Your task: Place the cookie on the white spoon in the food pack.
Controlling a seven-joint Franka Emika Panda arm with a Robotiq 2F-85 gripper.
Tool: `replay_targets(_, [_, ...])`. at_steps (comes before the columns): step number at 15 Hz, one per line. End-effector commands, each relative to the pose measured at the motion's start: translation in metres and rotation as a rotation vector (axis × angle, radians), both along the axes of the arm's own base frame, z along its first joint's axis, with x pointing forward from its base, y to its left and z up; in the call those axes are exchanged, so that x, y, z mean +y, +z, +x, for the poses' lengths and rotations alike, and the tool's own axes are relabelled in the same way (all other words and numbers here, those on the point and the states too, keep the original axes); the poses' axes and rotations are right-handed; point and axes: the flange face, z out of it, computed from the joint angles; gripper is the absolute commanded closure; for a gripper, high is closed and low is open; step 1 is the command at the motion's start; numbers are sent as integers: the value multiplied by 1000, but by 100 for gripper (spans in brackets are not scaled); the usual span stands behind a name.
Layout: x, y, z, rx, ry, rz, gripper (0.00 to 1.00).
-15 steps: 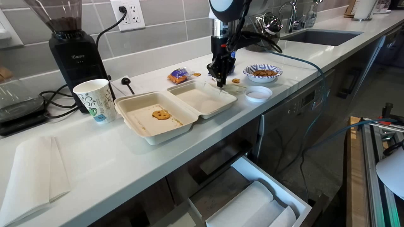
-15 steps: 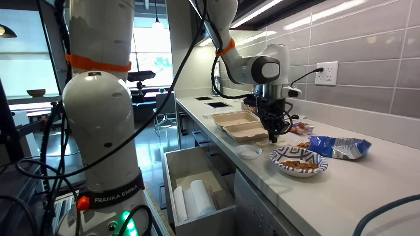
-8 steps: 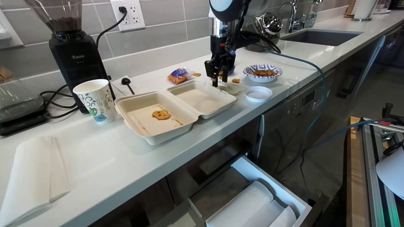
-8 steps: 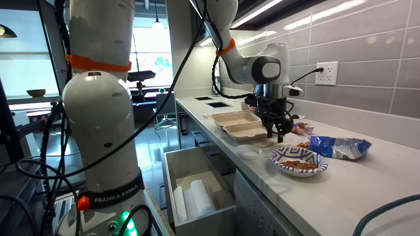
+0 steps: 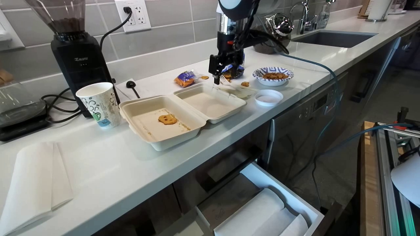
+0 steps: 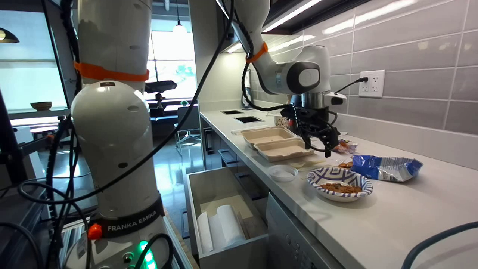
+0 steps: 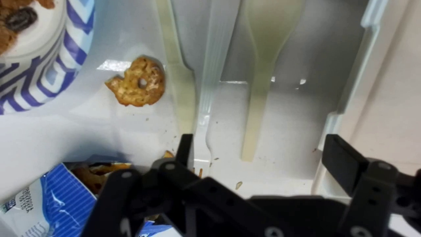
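A golden-brown cookie (image 5: pixel 167 119) lies among crumbs in the nearer half of the food pack (image 5: pixel 174 141), an off-white box lying unfolded on the counter. The pale, off-white spoon (image 7: pixel 267 49) rests on the counter alongside the pack; its bowl runs off the top of the wrist view and nothing lies on the part I see. Another round cookie (image 7: pixel 139 82) with a hole sits left of the utensils. My gripper (image 7: pixel 260 144) hovers over the spoon's handle end, its fingers (image 7: pixel 343 161) wide apart with nothing between them.
Beside the spoon lie a clear fork (image 7: pixel 213 65) and a pale knife (image 7: pixel 182 85). A patterned bowl (image 5: pixel 275 76), a small white dish (image 5: pixel 268 97), a snack wrapper (image 5: pixel 186 78) and a blue bag (image 6: pixel 384 168) surround them. A paper cup (image 5: pixel 100 103) flanks the pack.
My gripper's fingers have spread from shut to wide open, and the gripper has lifted a little and shifted slightly toward the backsplash. The cookie in the pack has not moved.
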Motion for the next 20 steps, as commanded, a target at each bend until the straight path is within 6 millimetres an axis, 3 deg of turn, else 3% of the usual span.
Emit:
replay_targets(1, [-4,7,-3,-24,-10,-17,0])
replay_targets(9, [-6,24,-7,-11,-22,-83,0])
replay_targets(20, [9,45,-18,63,-6,-63,0])
